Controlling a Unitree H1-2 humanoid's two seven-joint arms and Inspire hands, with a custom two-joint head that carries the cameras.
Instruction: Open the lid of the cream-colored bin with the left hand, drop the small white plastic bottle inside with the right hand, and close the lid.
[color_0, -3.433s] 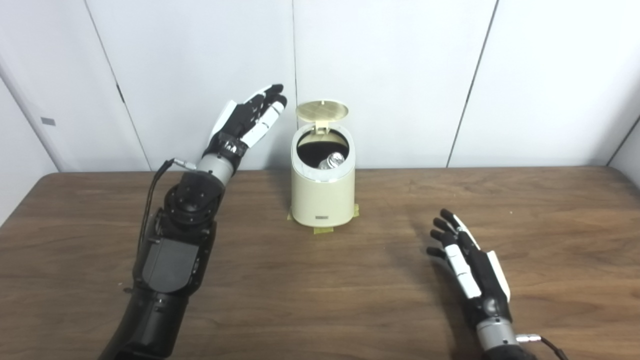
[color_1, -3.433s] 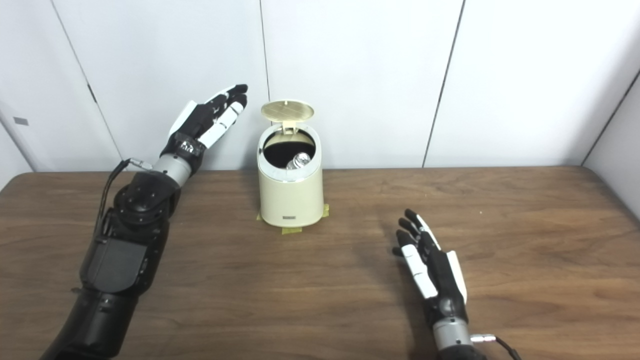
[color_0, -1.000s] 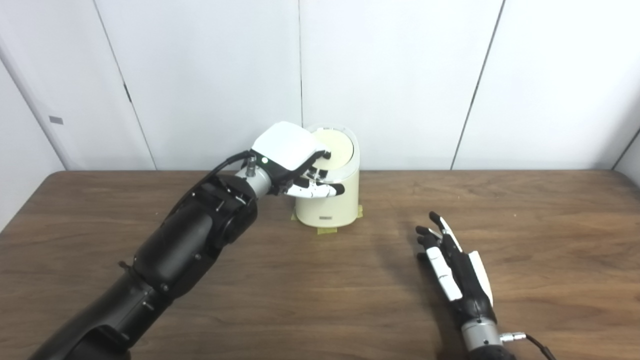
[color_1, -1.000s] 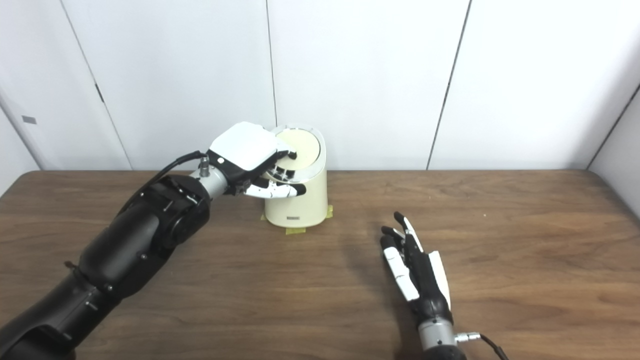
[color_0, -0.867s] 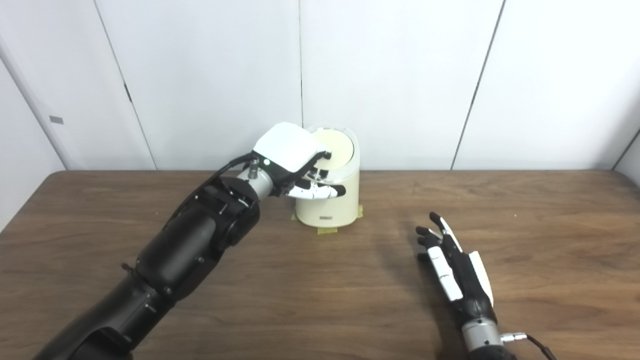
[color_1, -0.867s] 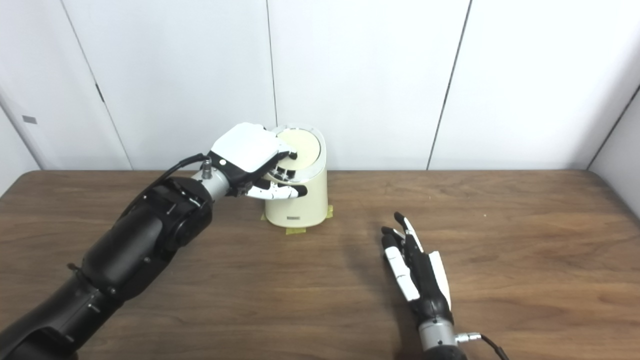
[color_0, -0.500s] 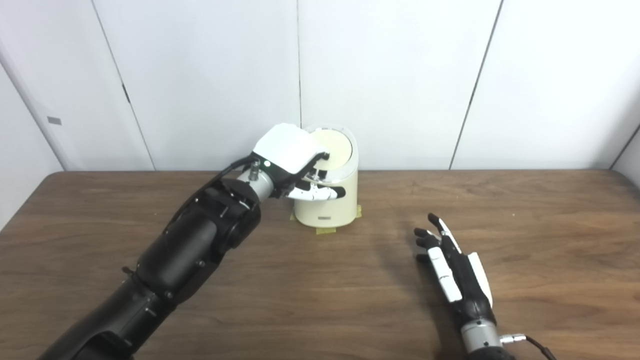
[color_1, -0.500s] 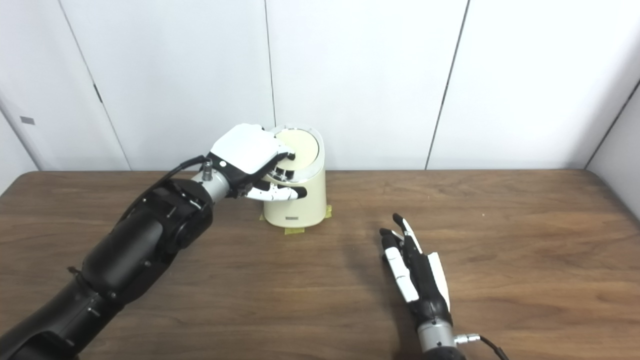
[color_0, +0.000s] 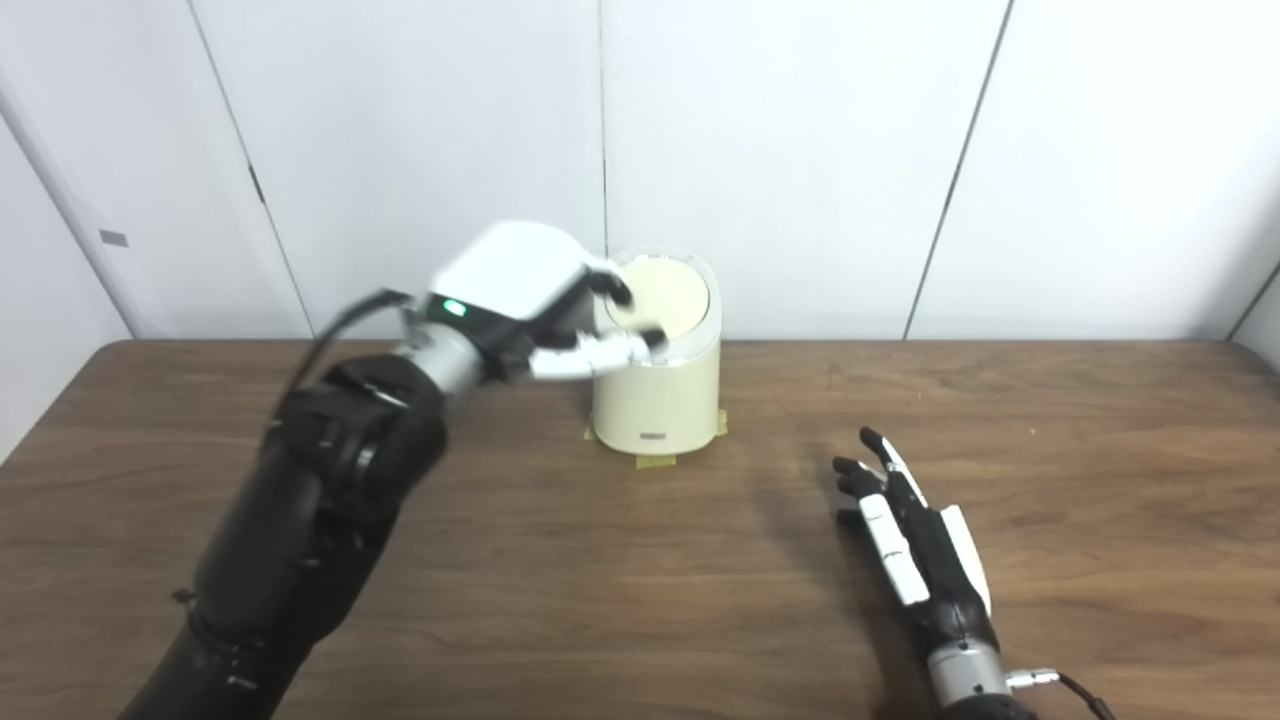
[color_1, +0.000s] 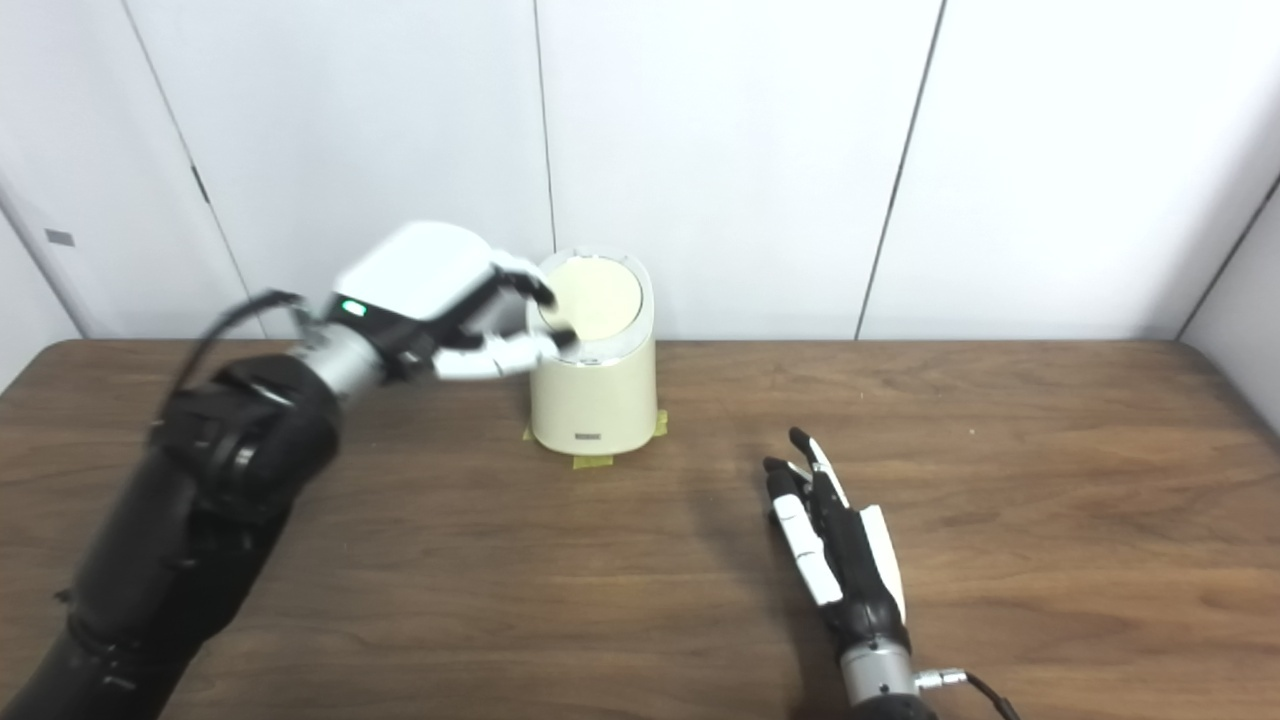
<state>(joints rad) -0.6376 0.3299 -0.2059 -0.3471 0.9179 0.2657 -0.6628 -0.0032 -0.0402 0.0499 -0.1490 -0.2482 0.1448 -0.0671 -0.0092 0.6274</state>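
The cream-colored bin (color_0: 660, 400) stands at the back middle of the table near the wall. Its round lid (color_0: 662, 298) lies flat and closed on top. The small white bottle is not visible. My left hand (color_0: 520, 300) is blurred, palm down, just left of the bin's top, with its fingers (color_1: 500, 355) apart and reaching the lid's left edge; it holds nothing. My right hand (color_0: 915, 545) is held open and empty above the table at the front right, fingers spread, well away from the bin.
The wooden table (color_0: 640, 590) stretches wide on all sides. Yellow tape tabs (color_0: 650, 462) mark the bin's base. White wall panels stand right behind the bin.
The lid, upright and open 3.4 s ago with the bottle showing inside, is closed. My left hand has since lifted and drawn back to the left off the lid. The right hand has stayed put.
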